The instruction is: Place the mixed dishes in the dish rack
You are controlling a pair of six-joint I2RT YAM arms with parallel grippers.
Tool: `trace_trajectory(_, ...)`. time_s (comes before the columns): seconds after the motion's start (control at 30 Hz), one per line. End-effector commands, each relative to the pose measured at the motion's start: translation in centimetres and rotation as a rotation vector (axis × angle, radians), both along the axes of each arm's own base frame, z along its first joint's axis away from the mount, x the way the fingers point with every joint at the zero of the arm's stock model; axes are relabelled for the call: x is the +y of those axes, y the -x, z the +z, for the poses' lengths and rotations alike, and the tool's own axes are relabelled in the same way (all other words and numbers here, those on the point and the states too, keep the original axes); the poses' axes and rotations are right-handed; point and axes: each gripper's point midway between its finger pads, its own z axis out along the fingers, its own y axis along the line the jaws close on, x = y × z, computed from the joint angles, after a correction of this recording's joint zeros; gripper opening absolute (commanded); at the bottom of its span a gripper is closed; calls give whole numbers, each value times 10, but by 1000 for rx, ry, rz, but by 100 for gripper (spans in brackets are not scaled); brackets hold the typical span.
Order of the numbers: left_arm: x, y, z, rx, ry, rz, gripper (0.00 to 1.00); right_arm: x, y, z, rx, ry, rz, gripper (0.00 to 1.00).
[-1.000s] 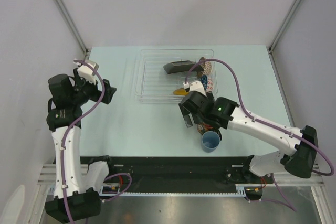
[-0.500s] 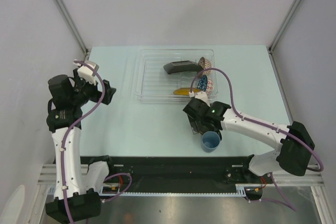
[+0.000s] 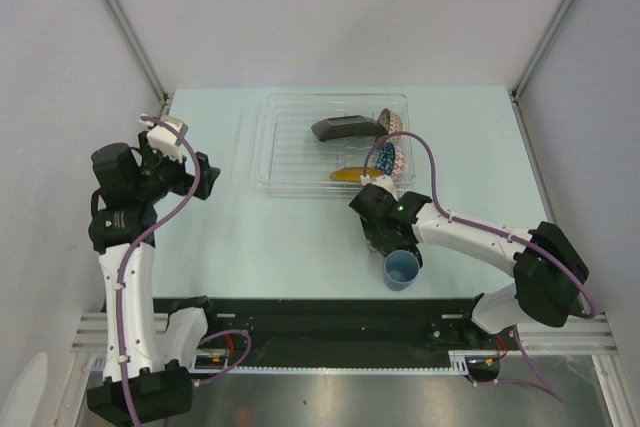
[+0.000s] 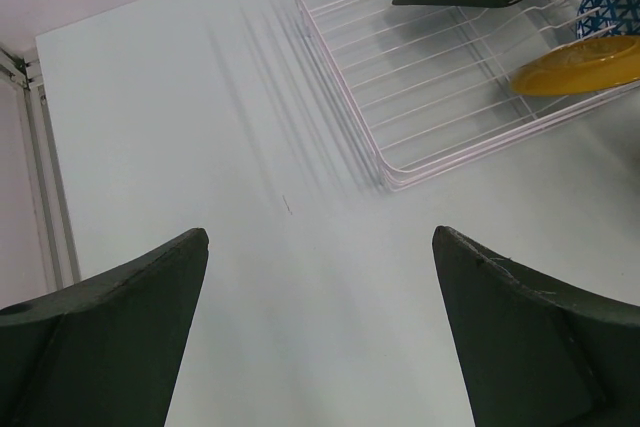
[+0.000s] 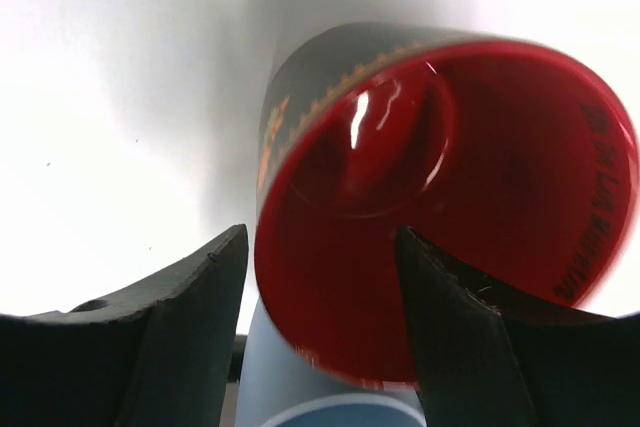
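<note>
Blue comes nearest the arm bases: the small light-blue cup (image 3: 402,269) stands mouth up on the table (image 3: 230,237), just beside the spot where the right arm is working.

Directly beyond it the right gripper (image 3: 385,232) is down over the dark mug with red inside (image 5: 450,197). The wrist view gives the relation that matters. The jaws stand partly open astride the mug's rim, one finger outside the dark wall and close against it, the other down inside the red hollow with a strip of red showing between it and the wall. By that showing nothing is clamped yet. The mug appears upright, its axis vertical and its mouth toward the camera.

Off to the left, well apart from both cups, the left gripper (image 4: 320,237) hangs wide open and empty over bare table. The right arm is plainly the nearer one.

Farther back lies the dish rack (image 3: 265,147), beyond the mug and a little left of it, so the carry would run away from the bases. Inside it sit the yellow round saucer (image 3: 347,175), the blue patterned bowl (image 3: 386,158), the black square floral plate (image 3: 345,128) and the cream-pink patterned bowl (image 3: 395,123).

From above, the gripper hides nearly all of the mug. No view shows a handle, and the lettering on the rim is unreadable.
</note>
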Motion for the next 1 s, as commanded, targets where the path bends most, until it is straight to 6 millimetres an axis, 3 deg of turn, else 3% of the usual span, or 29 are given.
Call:
trace_trajectory(0.0, 3, 2, 3, -27, -24, 4, 100, 4, -11, -8, -5, -5, 16, 64)
trace_trajectory(0.17, 4, 1, 4, -29, -31, 6, 100, 4, -20, -14, -4, -3, 18, 59)
trace_trajectory(0.27, 5, 1, 5, -32, -34, 8, 100, 6, -20, -17, 4, -4, 24, 46)
trace_trajectory(0.37, 5, 2, 7, -39, -38, 8, 99, 5, -20, -17, 4, -6, 22, 20)
trace_trajectory(0.47, 4, 3, 8, -42, -41, 5, 100, 3, -20, -10, -13, -13, 17, 8)
trace_trajectory(0.8, 2, 5, 4, -37, -28, 1, 100, -23, -31, 23, -103, -11, -23, 1)
trace_trajectory(0.93, 0, 6, 2, -34, -23, -7, 100, -24, -38, 47, -156, -72, -27, 0)
trace_trajectory(0.97, 0, 6, 2, -34, -23, -7, 100, -21, -38, 62, -186, -117, -28, 0)
